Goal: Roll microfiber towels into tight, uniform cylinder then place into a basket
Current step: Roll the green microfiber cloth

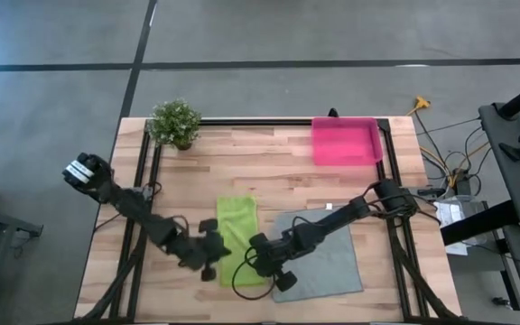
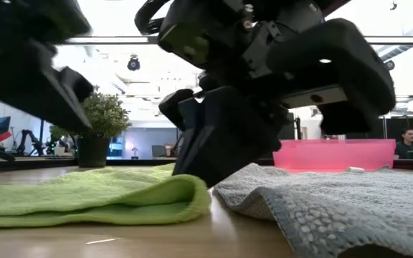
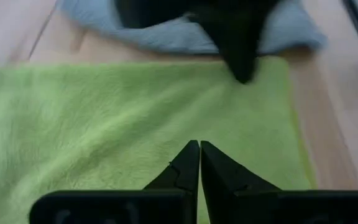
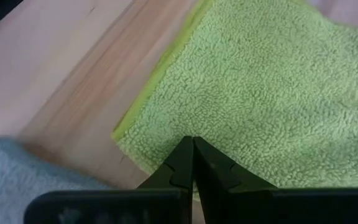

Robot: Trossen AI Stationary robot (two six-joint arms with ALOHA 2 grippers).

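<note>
Microfiber towels lay side by side on the wooden surface: the fluffy lime green towel folded into a narrow strip, the grey towel flat beside it. Both the left gripper and right gripper were clenched, empty, tips over the green pile. The high view showed the pink basket whole, at the far edge.

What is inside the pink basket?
The basket looks empty from above: only its pink floor shows. Both towels lie on the table, the green towel and the grey towel.
</note>
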